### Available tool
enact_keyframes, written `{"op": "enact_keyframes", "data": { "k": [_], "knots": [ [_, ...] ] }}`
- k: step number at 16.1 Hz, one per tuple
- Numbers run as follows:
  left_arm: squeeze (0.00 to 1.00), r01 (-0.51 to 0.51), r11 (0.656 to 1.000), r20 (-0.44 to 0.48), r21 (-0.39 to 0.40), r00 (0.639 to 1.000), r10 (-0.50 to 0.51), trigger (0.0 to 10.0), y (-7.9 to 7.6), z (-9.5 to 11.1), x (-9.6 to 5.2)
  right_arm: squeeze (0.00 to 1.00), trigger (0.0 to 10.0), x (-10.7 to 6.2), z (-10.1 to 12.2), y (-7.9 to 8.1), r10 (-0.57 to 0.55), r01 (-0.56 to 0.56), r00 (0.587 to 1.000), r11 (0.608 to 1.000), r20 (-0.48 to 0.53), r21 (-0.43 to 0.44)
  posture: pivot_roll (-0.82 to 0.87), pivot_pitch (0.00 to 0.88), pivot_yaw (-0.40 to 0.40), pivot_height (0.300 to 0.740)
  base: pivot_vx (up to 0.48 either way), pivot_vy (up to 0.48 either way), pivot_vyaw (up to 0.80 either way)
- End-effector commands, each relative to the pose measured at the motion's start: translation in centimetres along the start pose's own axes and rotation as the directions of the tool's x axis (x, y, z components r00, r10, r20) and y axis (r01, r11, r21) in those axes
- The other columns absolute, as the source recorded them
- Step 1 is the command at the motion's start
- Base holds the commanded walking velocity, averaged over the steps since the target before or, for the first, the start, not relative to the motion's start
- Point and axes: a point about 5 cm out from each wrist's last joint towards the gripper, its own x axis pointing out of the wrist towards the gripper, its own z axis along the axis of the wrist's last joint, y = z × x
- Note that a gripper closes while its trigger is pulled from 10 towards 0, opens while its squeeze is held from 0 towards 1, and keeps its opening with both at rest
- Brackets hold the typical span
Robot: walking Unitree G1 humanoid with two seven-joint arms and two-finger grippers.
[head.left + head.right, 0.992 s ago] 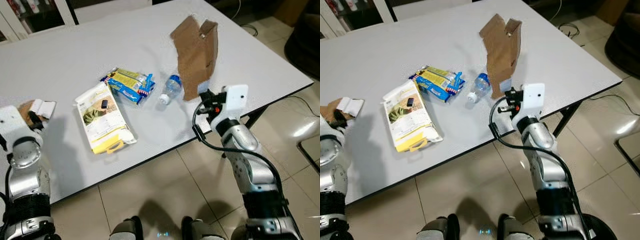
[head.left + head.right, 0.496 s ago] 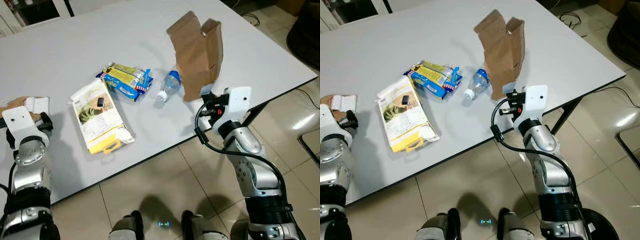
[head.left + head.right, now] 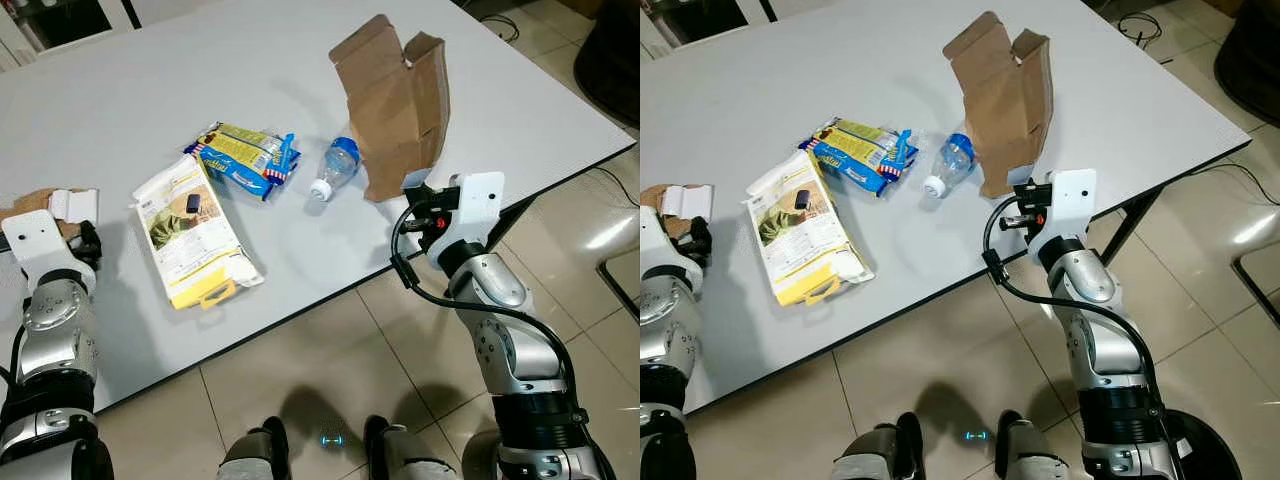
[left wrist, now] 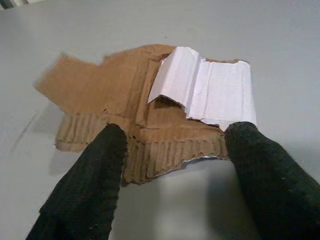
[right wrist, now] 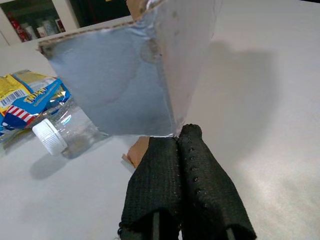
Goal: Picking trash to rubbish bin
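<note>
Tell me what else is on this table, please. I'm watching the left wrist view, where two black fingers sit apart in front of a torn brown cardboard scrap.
Observer: Further along the grey table lie a yellow-and-white flat packet, a blue-and-yellow snack wrapper and a clear plastic bottle with a white cap.
Operator: Is the other arm doing anything?
Observer: Yes. The right end effector is shut on the lower corner of a tall brown cardboard piece, which stands upright beside the bottle.
Operator: Where is my scrap compared with all that?
Observer: The torn brown cardboard scrap lies flat at the table's left side, apart from the other litter.
</note>
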Motion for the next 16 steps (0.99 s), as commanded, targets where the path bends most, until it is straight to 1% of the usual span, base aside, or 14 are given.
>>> {"op": "enact_keyframes", "data": {
  "k": [1,6,11,16],
  "knots": [
    [0.0,0.015,1.0,-0.111,0.007,0.994,-0.014,0.0,0.17,-2.53,-0.57,0.0,10.0,-0.2,-0.14,0.07,-0.006,0.006,1.0,1.0,-0.01,0.005,-0.12,0.286,0.062,0.74,0.0,0.0,0.0],
    [0.0,0.035,0.999,-0.106,-0.007,0.994,-0.036,0.0,-0.02,-2.67,-0.56,0.0,10.0,-0.15,-0.09,0.07,-0.007,0.007,1.0,1.0,-0.01,0.004,-0.12,0.28,0.061,0.74,0.0,0.0,0.0],
    [0.0,0.035,0.999,-0.074,-0.025,0.997,-0.037,0.0,-0.02,-2.4,-0.59,0.0,10.0,-0.09,-0.12,0.19,-0.004,0.004,1.0,1.0,-0.008,0.005,-0.12,0.274,0.064,0.74,0.0,0.0,0.0],
    [0.0,0.027,0.999,0.02,-0.033,0.999,-0.026,0.0,-0.63,-1.94,-1.33,0.0,10.0,0.03,-0.09,0.05,-0.004,0.004,1.0,1.0,-0.009,0.0,-0.12,0.267,0.058,0.74,0.0,0.0,0.0]
  ]
}}
